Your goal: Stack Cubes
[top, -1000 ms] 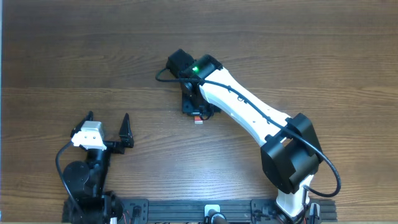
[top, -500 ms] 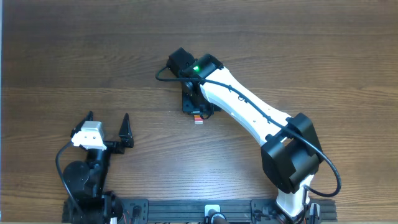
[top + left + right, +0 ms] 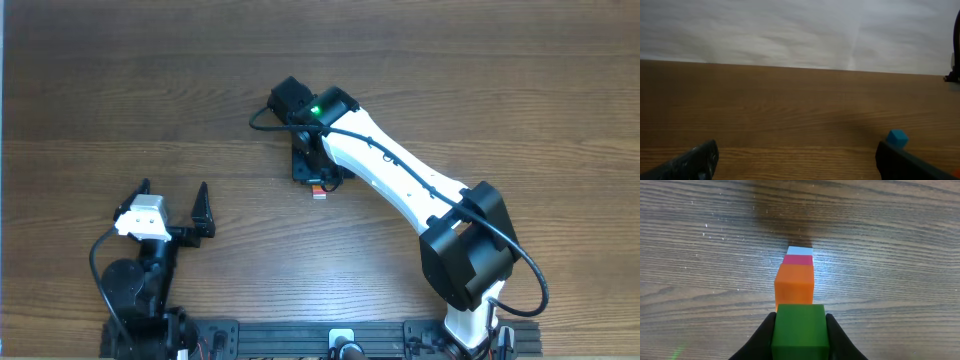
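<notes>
Right wrist view: the right tool point(image 3: 800, 337) clasps a green cube point(image 3: 800, 322) by two opposite flat sides, above an orange cube point(image 3: 794, 283) topping a stack on the table point(image 3: 700, 255); the green cube looks light, rigid and smooth, so it may slip; the left tool point(image 3: 173, 192) sits released, well apart.

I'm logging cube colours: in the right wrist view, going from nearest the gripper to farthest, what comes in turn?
green cube held in the right gripper → orange cube → red cube → pale blue cube
</notes>
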`<state>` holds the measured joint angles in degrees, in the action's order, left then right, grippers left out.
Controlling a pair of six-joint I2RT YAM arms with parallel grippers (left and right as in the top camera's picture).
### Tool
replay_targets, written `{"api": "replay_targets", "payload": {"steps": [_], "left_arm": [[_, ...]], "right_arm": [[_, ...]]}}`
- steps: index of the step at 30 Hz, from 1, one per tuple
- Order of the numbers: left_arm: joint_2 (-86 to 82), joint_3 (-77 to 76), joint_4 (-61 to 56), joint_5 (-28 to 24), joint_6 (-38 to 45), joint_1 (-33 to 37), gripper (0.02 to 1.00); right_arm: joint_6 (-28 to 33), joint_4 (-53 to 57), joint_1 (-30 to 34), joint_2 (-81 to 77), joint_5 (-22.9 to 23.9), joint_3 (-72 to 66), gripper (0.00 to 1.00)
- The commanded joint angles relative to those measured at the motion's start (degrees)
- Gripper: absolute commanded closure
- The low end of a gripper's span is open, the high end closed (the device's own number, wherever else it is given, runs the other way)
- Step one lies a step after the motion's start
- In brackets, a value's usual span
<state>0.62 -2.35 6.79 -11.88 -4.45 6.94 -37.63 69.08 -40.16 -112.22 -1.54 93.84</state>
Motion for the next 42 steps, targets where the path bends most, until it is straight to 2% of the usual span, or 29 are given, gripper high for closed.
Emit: {"api": "replay_targets", "payload": {"steps": [1,42], "left_arm": [[-0.4,0.5,-0.2,-0.5,0.8,0.3,0.018],[-0.4,0.5,-0.2,-0.5,0.8,0.3,0.020]], "right_arm": [[0.5,-0.1,0.5,-0.9,-0.2,-0.2,0.947],[1.6,-0.1,0.7,-3.2,-0.6,1.9,0.954]]}}
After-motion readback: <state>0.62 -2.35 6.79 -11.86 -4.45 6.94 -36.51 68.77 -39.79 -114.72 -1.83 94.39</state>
